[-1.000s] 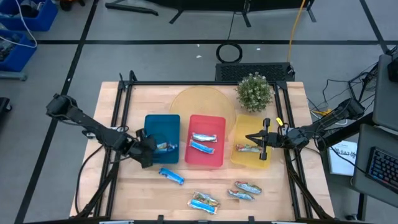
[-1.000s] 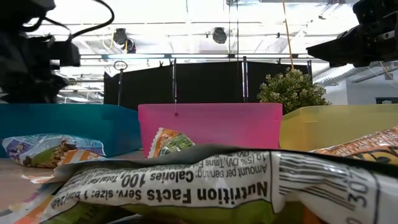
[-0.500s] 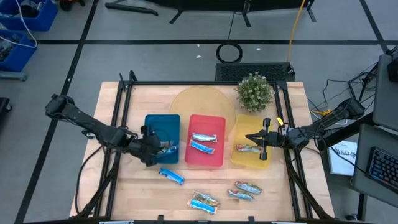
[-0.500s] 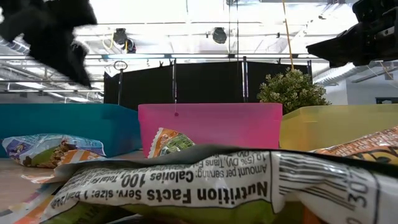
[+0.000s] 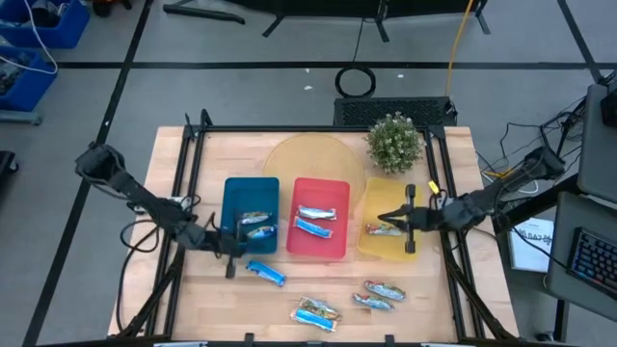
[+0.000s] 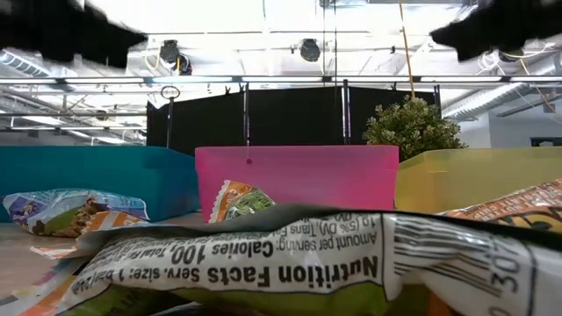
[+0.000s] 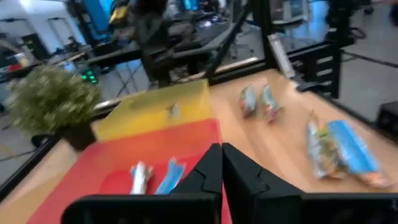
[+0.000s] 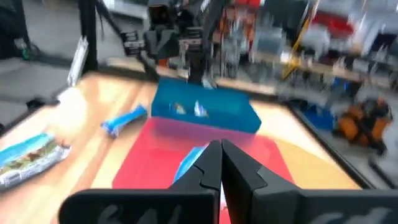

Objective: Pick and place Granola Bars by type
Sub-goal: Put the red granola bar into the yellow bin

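While left fingers [image 5: 229, 258] hover (front), bar [image 5: 266, 273] beside.

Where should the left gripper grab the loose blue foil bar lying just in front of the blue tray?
Take the blue foil-wrapped bar across its narrow middle, from straight above. It lies flat and angled on the wooden table, so turn the left gripper until its fingers straddle the long sides.

Materials and surface finishes on the sorting table

Granola Bars [image 5: 317, 312] in glossy, crinkled foil; blue tray [image 5: 231, 196], red tray [image 5: 328, 252] and yellow tray [image 5: 386, 248] of smooth plastic; table [image 5: 308, 164] of pale matt wood.
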Tool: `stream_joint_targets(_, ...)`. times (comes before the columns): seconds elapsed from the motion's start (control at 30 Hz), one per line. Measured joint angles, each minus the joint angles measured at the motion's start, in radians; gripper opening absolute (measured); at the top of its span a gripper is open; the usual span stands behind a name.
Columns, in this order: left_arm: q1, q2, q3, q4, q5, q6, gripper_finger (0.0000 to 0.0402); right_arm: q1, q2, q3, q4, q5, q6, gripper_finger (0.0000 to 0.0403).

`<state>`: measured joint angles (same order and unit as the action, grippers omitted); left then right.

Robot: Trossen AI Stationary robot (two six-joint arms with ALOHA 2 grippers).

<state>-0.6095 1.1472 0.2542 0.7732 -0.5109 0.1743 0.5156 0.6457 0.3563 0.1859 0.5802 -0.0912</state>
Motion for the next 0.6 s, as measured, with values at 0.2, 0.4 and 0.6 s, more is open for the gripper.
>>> stream_joint_targets(0.2, 0.052, 0.000, -0.153, 0.198, -0.014, -0.005, 0.0005, 0.144, 0.374, 0.406, -0.512, 0.128, 0.232, 0.0000)
stream_joint_targets(0.4, 0.097, -0.001, -0.160, 0.222, 0.000, -0.018, 0.0016, 0.230, 0.795, 0.881, -1.163, 0.044, 0.652, 0.0000)
stream_joint_targets(0.6, 0.092, -0.001, -0.160, 0.210, 0.096, -0.025, 0.0006, 0.294, 1.122, 1.207, -1.621, -0.166, 0.965, 0.0000)
